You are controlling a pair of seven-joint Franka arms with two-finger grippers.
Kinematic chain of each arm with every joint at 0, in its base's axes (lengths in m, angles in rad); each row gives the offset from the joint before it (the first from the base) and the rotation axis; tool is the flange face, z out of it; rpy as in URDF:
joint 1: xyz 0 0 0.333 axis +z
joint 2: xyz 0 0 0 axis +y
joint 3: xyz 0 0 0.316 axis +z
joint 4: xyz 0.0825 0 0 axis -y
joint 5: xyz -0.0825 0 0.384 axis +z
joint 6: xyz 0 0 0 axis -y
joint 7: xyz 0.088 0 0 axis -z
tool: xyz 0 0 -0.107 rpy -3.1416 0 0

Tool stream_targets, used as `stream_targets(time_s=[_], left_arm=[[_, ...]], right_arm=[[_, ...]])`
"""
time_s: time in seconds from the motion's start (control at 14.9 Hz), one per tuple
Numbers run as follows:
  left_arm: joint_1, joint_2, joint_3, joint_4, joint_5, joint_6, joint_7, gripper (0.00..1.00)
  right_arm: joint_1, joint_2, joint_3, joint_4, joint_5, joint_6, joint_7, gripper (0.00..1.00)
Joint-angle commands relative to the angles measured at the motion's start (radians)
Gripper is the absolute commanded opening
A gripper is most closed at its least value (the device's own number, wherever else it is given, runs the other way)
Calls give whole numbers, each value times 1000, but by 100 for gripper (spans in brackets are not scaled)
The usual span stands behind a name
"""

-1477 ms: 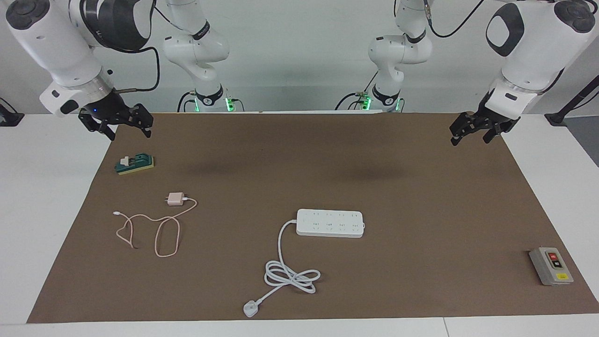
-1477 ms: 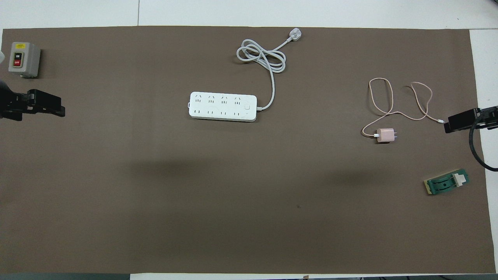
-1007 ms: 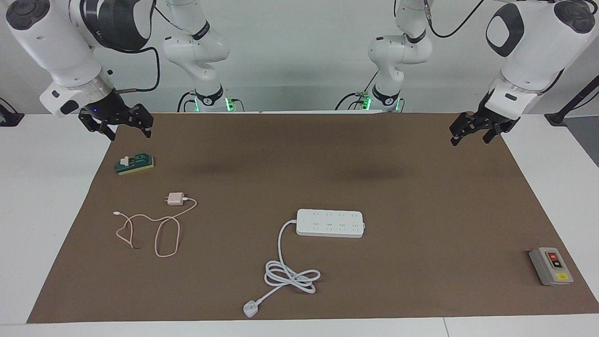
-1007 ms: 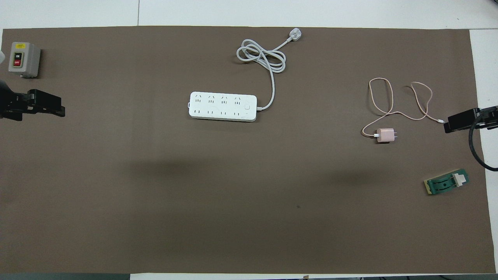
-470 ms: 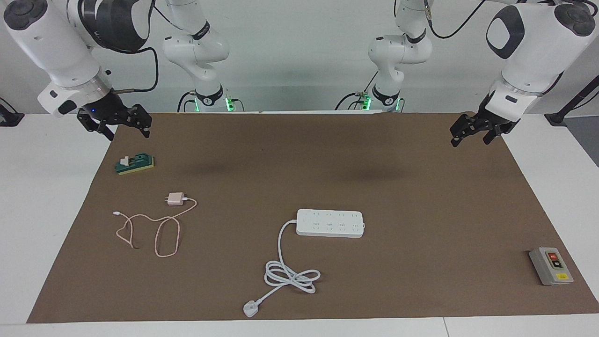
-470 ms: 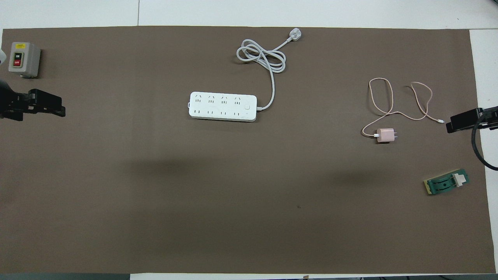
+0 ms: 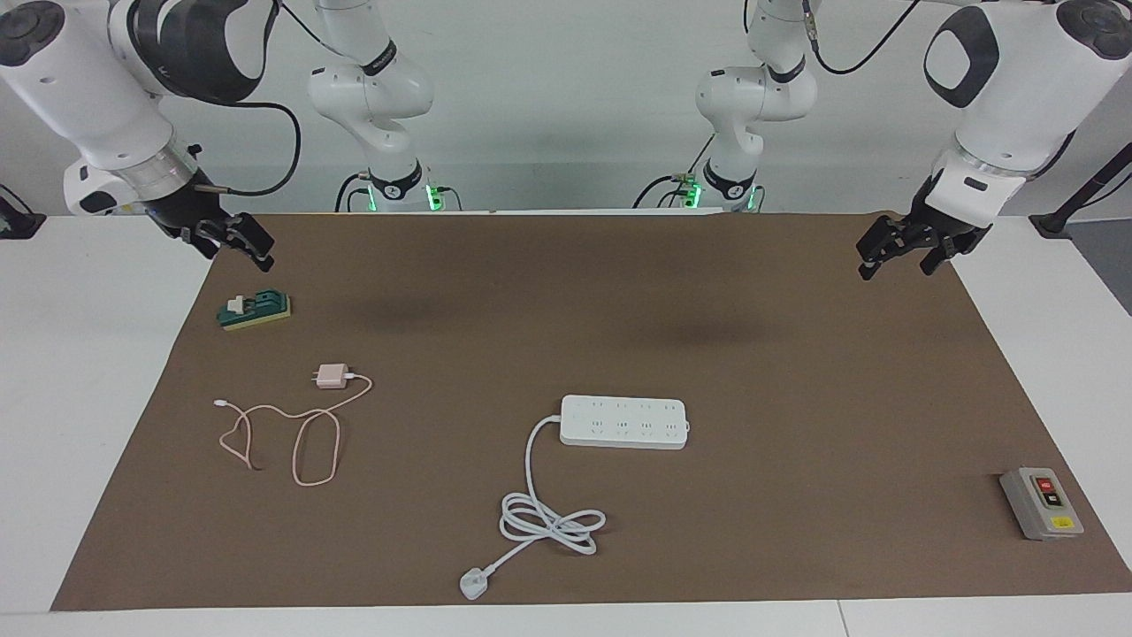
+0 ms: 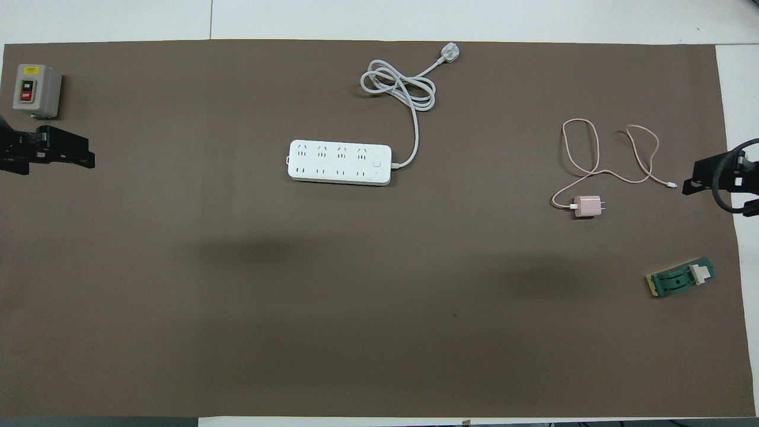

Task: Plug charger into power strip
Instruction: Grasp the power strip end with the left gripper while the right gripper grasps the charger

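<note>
Grippers first, going across the facing view: your right gripper (image 7: 232,241) hangs in the air over the brown mat's (image 7: 619,301) corner at the right arm's end, on the robots' edge, fingers spread and holding nothing. Just below it you see a small green block (image 7: 256,310) with a white piece on top, lying near that same corner. Next comes the charger (image 7: 332,377), a pale pink cube flat on the mat, nearer the right arm's end than the middle, with its thin pink cable (image 7: 301,433) looping toward the edge away from the robots. Around the mat's middle you find the power strip (image 7: 623,421), lying flat with its sockets up; its thick white cord (image 7: 539,504) coils toward the edge away from the robots and ends in a white plug (image 7: 473,585) close to that edge. The charger and the strip lie well apart. Your left gripper (image 7: 902,252) hangs over the mat's corner at the left arm's end, on the robots' edge, fingers spread, empty. Last, a grey switch box (image 7: 1041,503) sits near the other corner at that end.
</note>
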Motion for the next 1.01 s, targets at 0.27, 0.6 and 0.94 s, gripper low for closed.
stream_targets(time_s=[0.27,0.6,0.94], left_arm=[[19,22,5,28,-10,-6,-1,100],[16,19,5,28,-27,-9,-7,100],[19,36,5,33,-47,-7,-7,100]], right_arm=[[-26,13,5,-97,175,59,471,100],[-106,94,5,-123,352,114,707,100],[-89,188,4,-131,429,217,876,100]])
